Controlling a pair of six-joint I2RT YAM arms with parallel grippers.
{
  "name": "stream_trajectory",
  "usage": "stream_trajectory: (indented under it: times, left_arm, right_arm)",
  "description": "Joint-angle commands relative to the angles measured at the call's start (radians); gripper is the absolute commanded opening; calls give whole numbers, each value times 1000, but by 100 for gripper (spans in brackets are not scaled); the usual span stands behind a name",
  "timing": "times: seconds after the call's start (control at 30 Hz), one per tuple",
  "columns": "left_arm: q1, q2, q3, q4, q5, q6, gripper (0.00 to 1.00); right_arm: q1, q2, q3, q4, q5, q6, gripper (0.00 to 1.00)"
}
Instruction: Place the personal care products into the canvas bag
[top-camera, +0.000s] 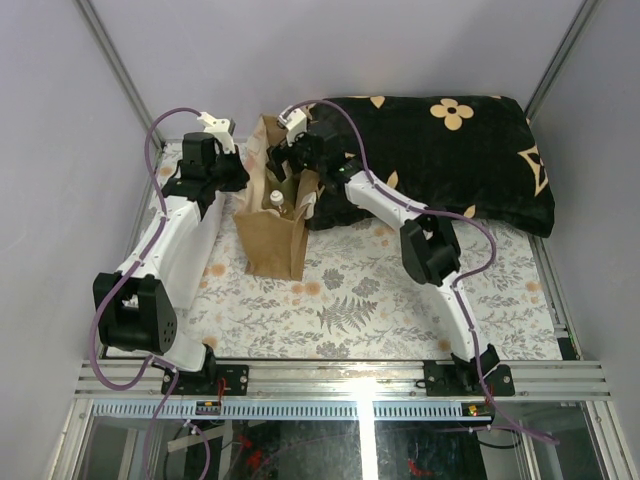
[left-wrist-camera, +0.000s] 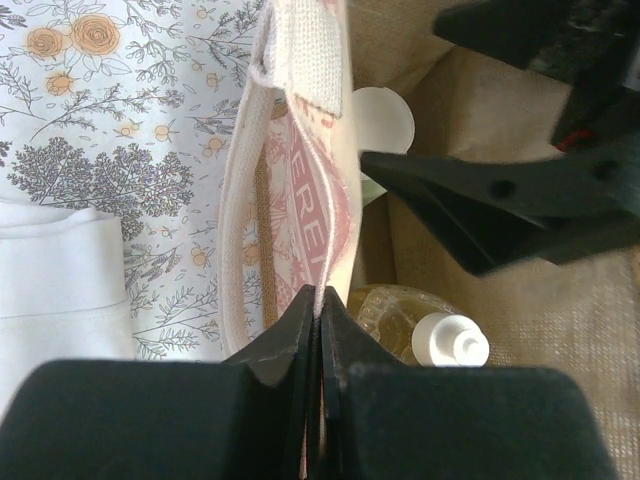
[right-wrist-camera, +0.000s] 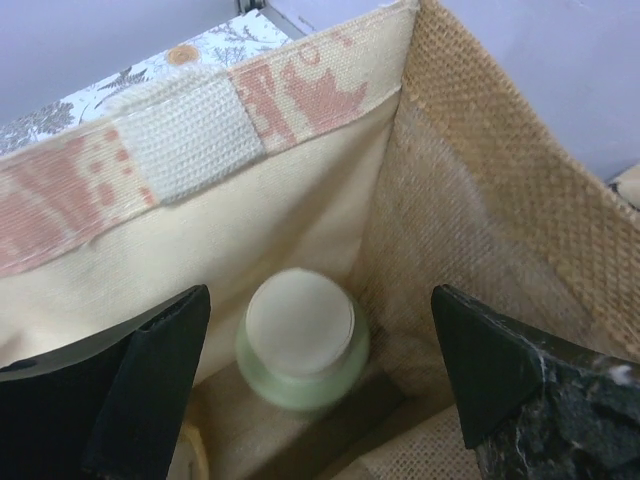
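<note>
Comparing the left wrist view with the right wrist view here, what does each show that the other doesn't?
Left wrist only: the left tool shut on the canvas bag at its rim, an amber bottle inside, a white cloth on the table. Right wrist only: the greenish bottle and its body, standing between the open right tool fingers. Both: the bag's interior, the right tool, and a round pale cap, likely that same bottle's.

High rear overview; both wrist views close, down into canvas bag (right-wrist-camera: 480, 200)
</note>
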Motion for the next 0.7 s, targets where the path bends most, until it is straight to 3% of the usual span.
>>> stream_trajectory:
  times: [0.0,0.37,0.67]
  left_arm:
    - [-8,9,0,21,6,1,0]
    - [-8,45,15,39,-27,-2,0]
    - [-9,100,56,60,-26,-4,0]
  right_arm:
    - [-17,-285,-120,28,61,-25,100]
    - [-16,-878,-532,-261,398,15,100]
    - [-20,-1048,-671,-764,871,309,99]
